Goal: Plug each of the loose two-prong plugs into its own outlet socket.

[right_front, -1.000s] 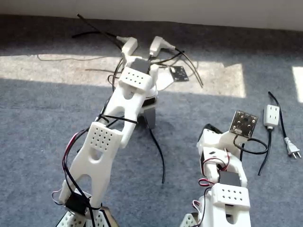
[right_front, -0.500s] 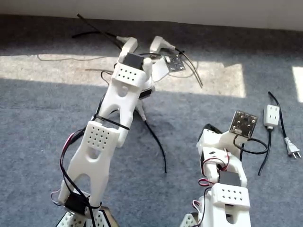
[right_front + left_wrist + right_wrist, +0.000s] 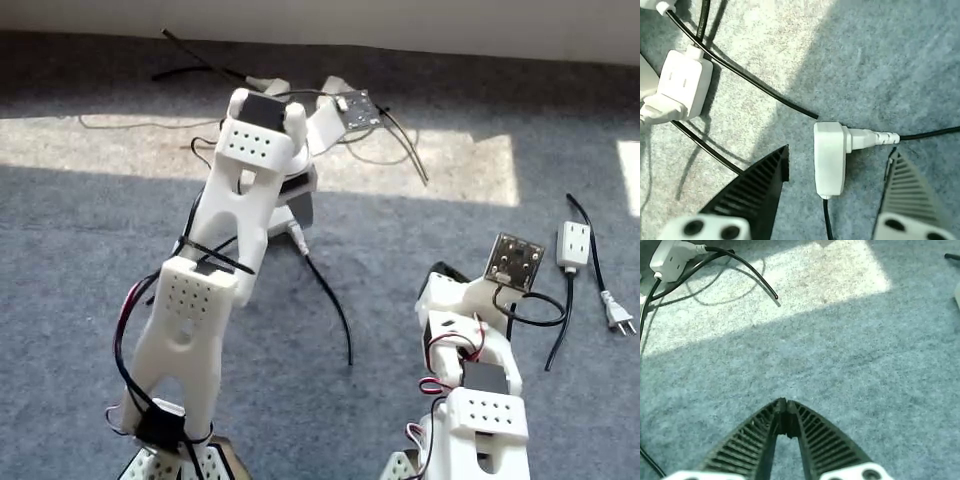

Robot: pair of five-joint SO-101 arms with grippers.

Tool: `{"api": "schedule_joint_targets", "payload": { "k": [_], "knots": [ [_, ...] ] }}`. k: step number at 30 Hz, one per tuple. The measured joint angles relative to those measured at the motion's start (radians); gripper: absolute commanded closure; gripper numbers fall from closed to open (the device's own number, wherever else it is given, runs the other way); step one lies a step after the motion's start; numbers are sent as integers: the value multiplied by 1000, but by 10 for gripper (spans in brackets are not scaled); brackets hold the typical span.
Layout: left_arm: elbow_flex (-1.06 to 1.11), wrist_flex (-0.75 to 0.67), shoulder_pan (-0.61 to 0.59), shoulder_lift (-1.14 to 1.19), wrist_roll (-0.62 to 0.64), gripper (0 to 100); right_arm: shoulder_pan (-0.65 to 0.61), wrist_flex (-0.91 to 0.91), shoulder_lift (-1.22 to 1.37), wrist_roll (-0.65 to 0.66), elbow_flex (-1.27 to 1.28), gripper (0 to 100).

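Note:
My left gripper point(image 3: 839, 149) is open just above the carpet. Its black fingers point(image 3: 760, 180) stand on either side of a white socket block point(image 3: 830, 162), and a white plug point(image 3: 862, 139) with a black cable joins that block's side. A second white socket point(image 3: 684, 85) with two slots lies farther off, a white plug point(image 3: 655, 110) at its end. In the high view the left arm point(image 3: 250, 190) stretches to the far middle. On the right lie another white socket point(image 3: 573, 245) and a loose two-prong plug point(image 3: 621, 322). My right gripper point(image 3: 786, 406) is shut and empty, low over bare carpet.
Black cables point(image 3: 745, 75) cross the carpet around the left gripper, one with a cut end point(image 3: 776, 297). A white socket point(image 3: 670, 255) with cables lies far ahead of the right gripper. The folded right arm point(image 3: 470, 330) is at the near right, with a sunlit patch point(image 3: 460, 165) beyond.
The left arm has swung farther away and to the left, and its wrist has tipped down over the white block. The right arm has not moved.

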Motion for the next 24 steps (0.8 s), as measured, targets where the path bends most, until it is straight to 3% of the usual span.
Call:
{"api": "schedule_joint_targets", "payload": {
  "k": [8,19,24],
  "knots": [
    [350,-2,-34,-170,0,684,-2,0,0,0,0,991],
    [374,-5,-94,-107,-92,685,-2,0,0,0,0,991],
    [374,-32,-97,-54,-92,821,0,0,0,0,0,991]
  ]
}}
